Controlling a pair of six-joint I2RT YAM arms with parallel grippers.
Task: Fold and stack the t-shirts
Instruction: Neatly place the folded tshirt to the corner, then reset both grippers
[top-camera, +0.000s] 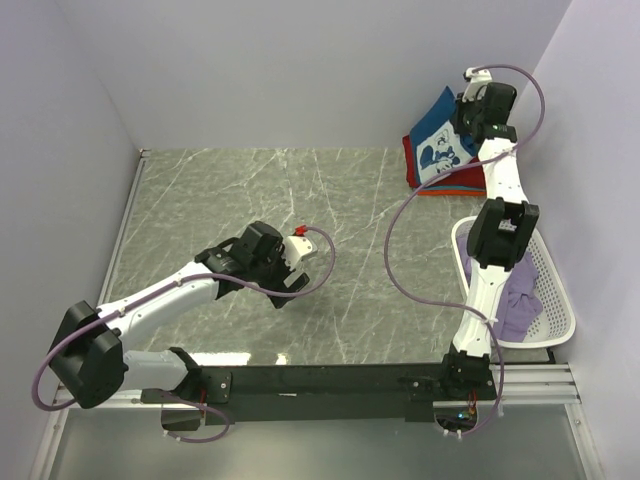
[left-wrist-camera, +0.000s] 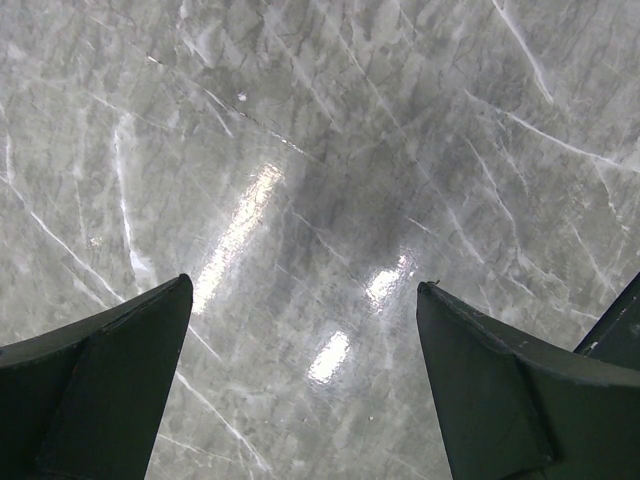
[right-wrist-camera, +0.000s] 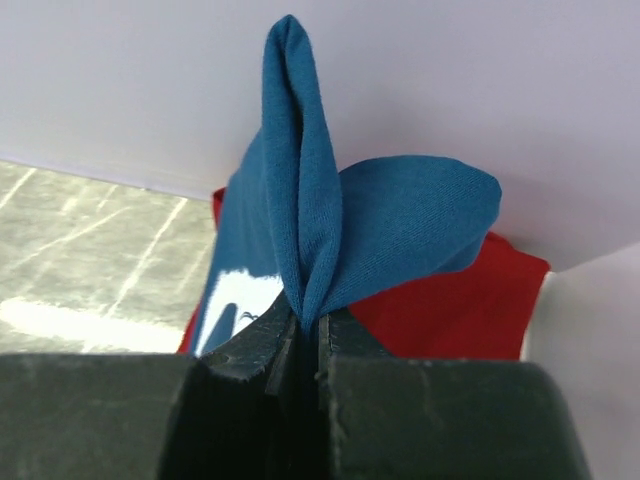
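Nearest to the bases, the left pincer (left-wrist-camera: 303, 283) hangs over the marble table (top-camera: 230, 200) with its jaws spread wide. Between its two dark fingers (left-wrist-camera: 100, 400) there is only bare stone and glare from the lights. Nothing is held there, and no cloth lies under it or beside it.

Over on the right side, a white basket (top-camera: 556, 290) sits at the table edge beside the right arm's middle section. It is well back from that arm's pincer, and a purple cloth (top-camera: 518, 300) is heaped inside.

Further out, the right pincer (right-wrist-camera: 305, 335) is stretched into the far right corner, clamped tight on a blue shirt (right-wrist-camera: 310, 230). The jaws pinch a fold of the fabric, which rises straight up out of the grip in a narrow peak, with a second flap bulging off to the pincer's right. The rest of the blue shirt drops away below and left of the jaws, showing a white print (its design is too partial to make out from the wrist).

Just past the pincer and under the blue cloth lies a red shirt (right-wrist-camera: 460, 310), folded on the table. Its edge shows on both sides of the blue one. Behind both, the pale wall (right-wrist-camera: 450, 90) closes off the corner.
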